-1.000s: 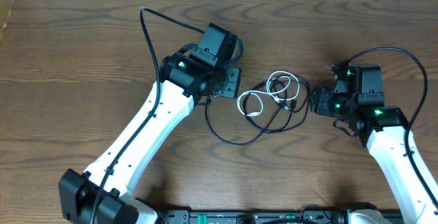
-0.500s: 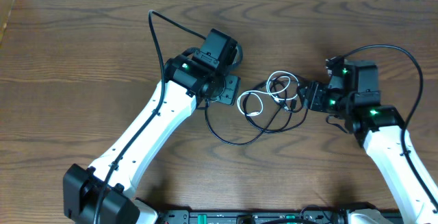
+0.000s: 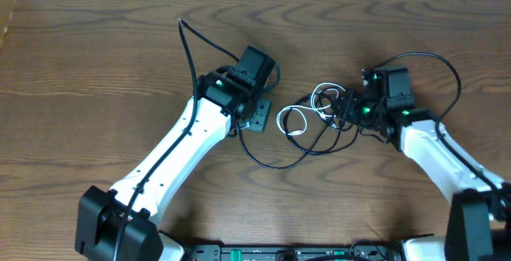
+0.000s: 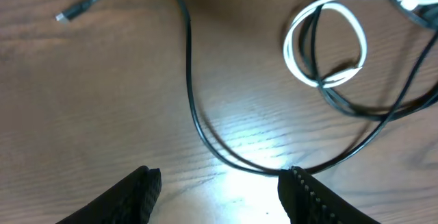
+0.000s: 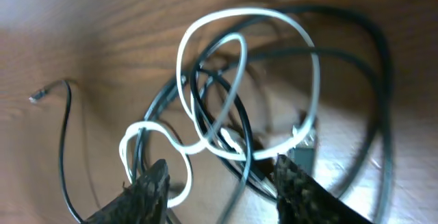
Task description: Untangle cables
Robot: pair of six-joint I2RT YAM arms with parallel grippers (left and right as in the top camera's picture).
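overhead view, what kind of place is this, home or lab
Probably a robotics lab or test bench rather than a home. A brown wood-grain table carries a white-and-black left robot arm and a matching right robot arm, with a tangle of thin black and white cables laid between them.

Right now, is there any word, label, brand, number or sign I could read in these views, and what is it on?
No text can be read anywhere.
The brown wooden table, the thin white looped cable, the thin black cables and the white-and-black robot arms show no writing.
The black strip of equipment at the overhead view's bottom edge: any marks are too small to read.
The green dots on the arms are lights, not signs.
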